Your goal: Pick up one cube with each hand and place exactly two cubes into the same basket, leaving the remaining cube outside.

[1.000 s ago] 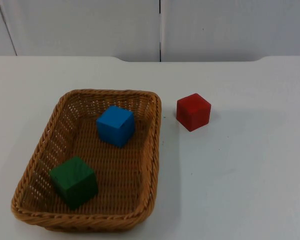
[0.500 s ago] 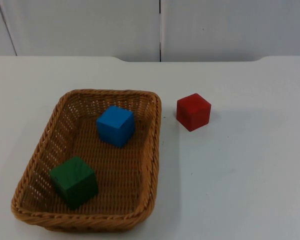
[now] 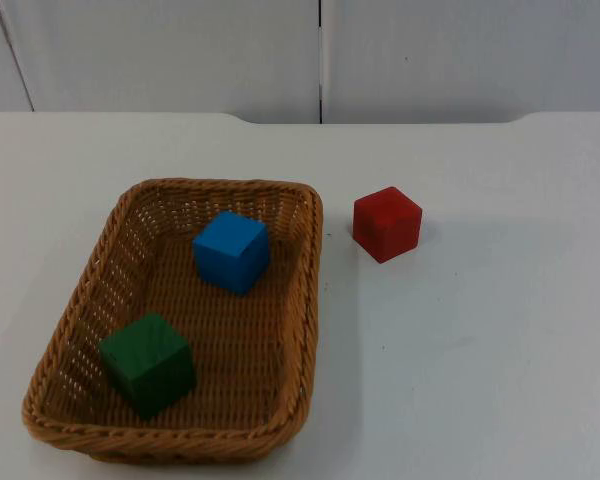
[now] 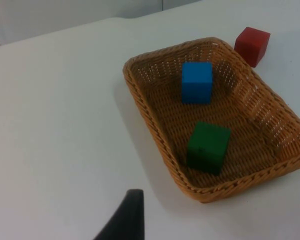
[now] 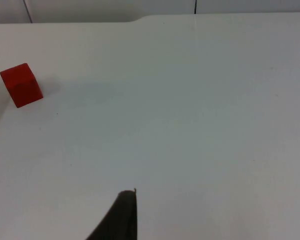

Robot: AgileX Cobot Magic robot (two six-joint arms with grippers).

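blue cube [image 3: 231,252] and green cube [image 3: 148,363] sit in basket [image 3: 305,300]; red cube [image 3: 387,224] beside it on desk [image 3: 480,330]. left tool [image 4: 125,220] and right tool [image 5: 121,216] raised; spread cannot be told.

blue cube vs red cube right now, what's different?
Colour: the blue cube is blue, the red cube red. Place: the blue cube sits inside the wicker basket, toward its far end; the red cube stands outside it on the white table, apart from the rim. Company: the blue cube shares the basket with a green cube; the red cube stands alone. Both look alike in size and shape.
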